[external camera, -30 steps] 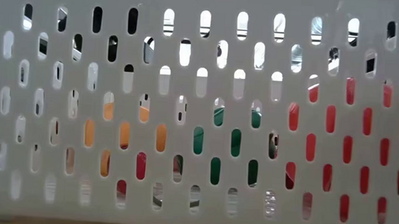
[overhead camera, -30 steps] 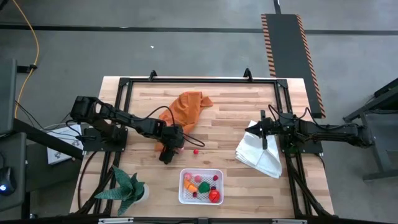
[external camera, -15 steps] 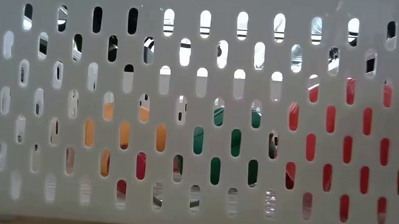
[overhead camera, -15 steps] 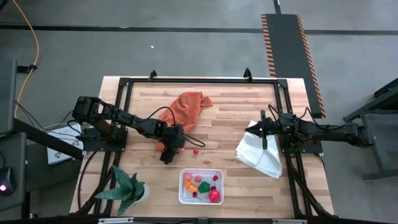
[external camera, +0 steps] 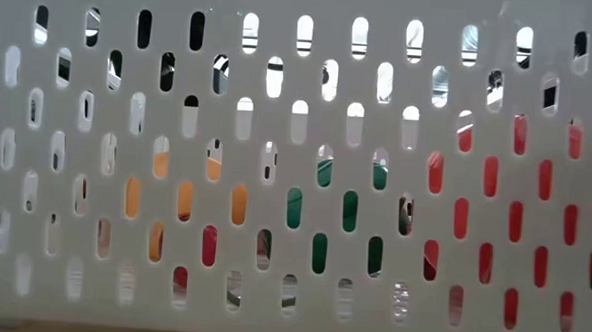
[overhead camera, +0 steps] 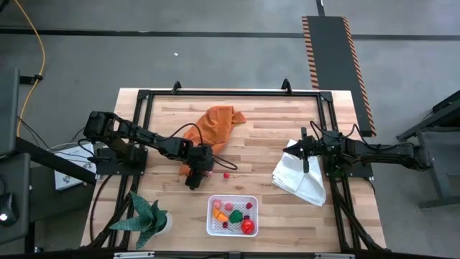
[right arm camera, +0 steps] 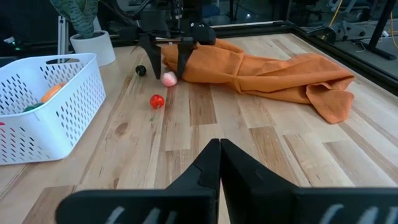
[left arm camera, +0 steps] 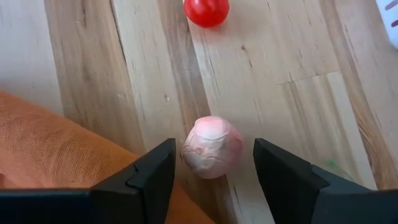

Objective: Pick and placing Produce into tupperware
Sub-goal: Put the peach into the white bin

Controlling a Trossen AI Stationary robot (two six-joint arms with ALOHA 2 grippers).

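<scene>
While the left hand (left arm camera: 211, 171) straddles a pale pink toy fruit (left arm camera: 212, 147) with fingers apart on the wooden worktop (left arm camera: 298, 93), the right hand (right arm camera: 220, 163) rests closed; no writing is readable.

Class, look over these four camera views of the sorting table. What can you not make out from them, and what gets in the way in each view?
- Low view: the basket wall fills the frame; the table and both arms are hidden, with only colour patches showing through its slots.
- High view: pieces in the basket are too small to identify.
- Left wrist view: whether the left gripper touches the pink piece between its fingers.
- Right wrist view: the basket is cut off by the edge.
</scene>
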